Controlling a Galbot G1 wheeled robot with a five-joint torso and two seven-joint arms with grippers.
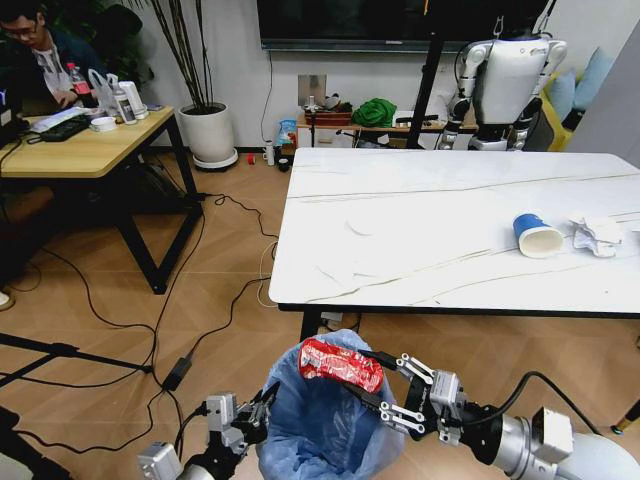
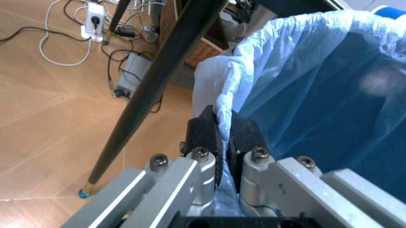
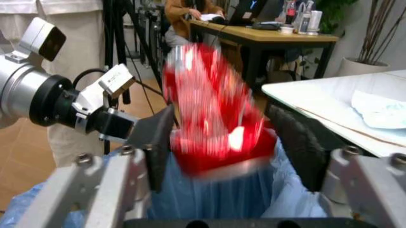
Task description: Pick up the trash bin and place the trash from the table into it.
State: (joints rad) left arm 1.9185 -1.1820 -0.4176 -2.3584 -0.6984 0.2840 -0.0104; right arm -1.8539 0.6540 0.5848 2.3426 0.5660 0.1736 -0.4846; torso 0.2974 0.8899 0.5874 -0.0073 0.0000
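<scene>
Right wrist view: blurred red can (image 3: 216, 118)

Head view looked forward and down from high up, over the trash bin (image 1: 325, 420) held close below and across the table (image 1: 430, 230) to the room's far wall.

Left wrist view sat right behind the left gripper (image 2: 219, 130), facing along its fingers, very near the bin's blue liner.

Right wrist view sat right behind the right gripper (image 3: 225, 142), looking over the bin's opening toward the table edge.

All three shared the bin.
</scene>
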